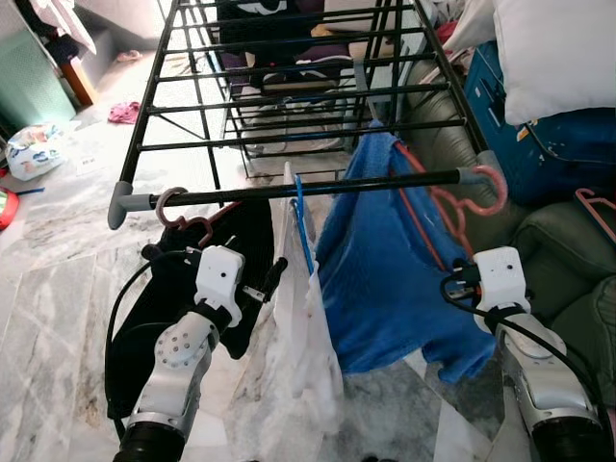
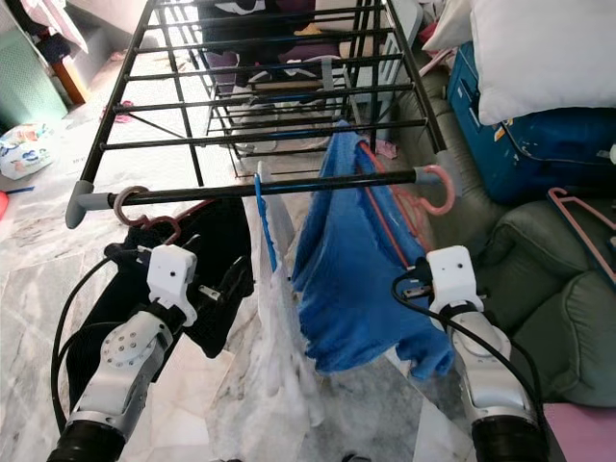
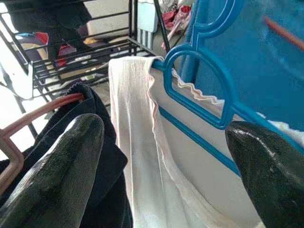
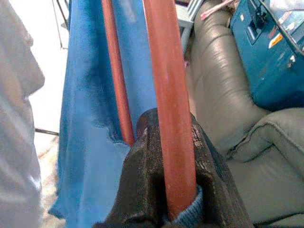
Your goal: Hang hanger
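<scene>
right gripper [image 4: 178, 190]: clamped on pink hanger [image 1: 452, 207] carrying blue towel [image 1: 380, 260], not hooked over rack bar [image 1: 318, 190] | left gripper [image 3: 161, 156]: fingers spread, facing white cloth [image 3: 142, 156] on blue hanger [image 3: 199, 85]

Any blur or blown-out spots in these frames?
Left wrist view: close black fingertips soft, window area behind the black metal drying rack blown out. Right wrist view: the close pale cloth at the left edge is blurred. Head views: sharp, evenly daylit.

2 garments hang on the drying rack's front rail [image 1: 318, 189]: dark garment [image 1: 231, 279] left, white garment [image 1: 303, 327] right of it; towel's hanger held by the right gripper; sofa [image 1: 568, 279] right of the rail.
</scene>
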